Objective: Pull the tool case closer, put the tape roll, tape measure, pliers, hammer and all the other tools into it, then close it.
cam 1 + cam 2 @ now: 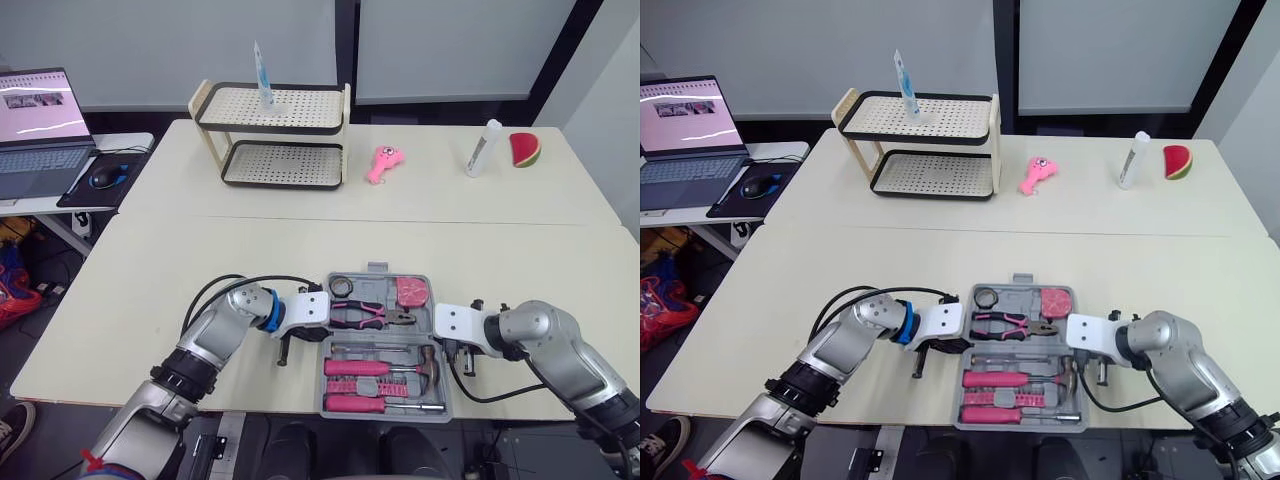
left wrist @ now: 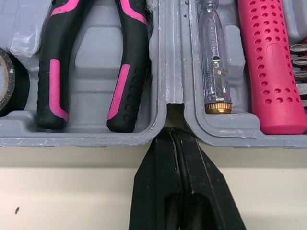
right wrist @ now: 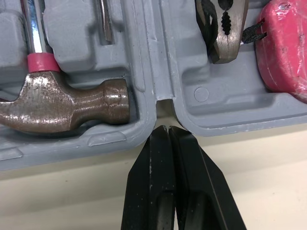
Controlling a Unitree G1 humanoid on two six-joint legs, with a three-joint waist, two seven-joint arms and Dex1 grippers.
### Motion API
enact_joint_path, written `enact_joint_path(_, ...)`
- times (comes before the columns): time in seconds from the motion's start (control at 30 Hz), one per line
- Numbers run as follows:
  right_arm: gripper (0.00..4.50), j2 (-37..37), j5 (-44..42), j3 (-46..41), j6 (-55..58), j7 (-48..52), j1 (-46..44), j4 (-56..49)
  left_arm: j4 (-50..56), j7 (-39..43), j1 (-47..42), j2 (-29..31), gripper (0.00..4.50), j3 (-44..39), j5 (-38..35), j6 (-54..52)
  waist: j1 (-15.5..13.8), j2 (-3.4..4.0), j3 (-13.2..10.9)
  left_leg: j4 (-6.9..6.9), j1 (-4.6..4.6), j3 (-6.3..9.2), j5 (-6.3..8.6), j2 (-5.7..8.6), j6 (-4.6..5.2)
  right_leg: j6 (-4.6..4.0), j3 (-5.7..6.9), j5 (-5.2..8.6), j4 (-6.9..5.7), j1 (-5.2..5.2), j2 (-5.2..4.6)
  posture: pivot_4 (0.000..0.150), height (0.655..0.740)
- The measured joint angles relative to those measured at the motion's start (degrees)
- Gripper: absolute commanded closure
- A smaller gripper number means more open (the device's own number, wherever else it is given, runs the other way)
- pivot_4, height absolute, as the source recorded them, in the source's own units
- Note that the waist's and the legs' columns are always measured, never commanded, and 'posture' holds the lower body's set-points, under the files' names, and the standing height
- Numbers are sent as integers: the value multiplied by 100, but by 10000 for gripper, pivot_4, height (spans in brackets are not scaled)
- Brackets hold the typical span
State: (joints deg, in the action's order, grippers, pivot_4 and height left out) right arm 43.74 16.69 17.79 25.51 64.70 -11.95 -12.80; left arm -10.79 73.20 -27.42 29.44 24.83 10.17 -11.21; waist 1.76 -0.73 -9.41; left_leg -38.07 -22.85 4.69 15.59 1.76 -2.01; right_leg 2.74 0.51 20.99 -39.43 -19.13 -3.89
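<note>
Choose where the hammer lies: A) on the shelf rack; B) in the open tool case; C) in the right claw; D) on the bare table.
B: the hammer sits in a moulded slot of the grey tool case, just beyond the shut right claw.

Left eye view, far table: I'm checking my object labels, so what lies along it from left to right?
Two-tier cream perforated rack → pink plastic toy → white cylindrical bottle → red-and-green watermelon slice toy.
</note>
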Motion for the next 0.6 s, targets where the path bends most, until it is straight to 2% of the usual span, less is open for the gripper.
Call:
enact_joint_path(0.27,44909,-30,1,23,-16,-112,8,19,143,0,77,49,45000,14,0,-94,4,1,1,0,1,-1,0,-1,0,0,-2,0,0,0,1,1500,7400)
enact_joint_path(0.6,44909,-89,1,19,-21,-227,-80,170,-187,-5,-154,-44,45000,44,2,-62,-2,0,5,-3,6,0,0,1,0,0,-1,0,-7,4,1,1500,7400)
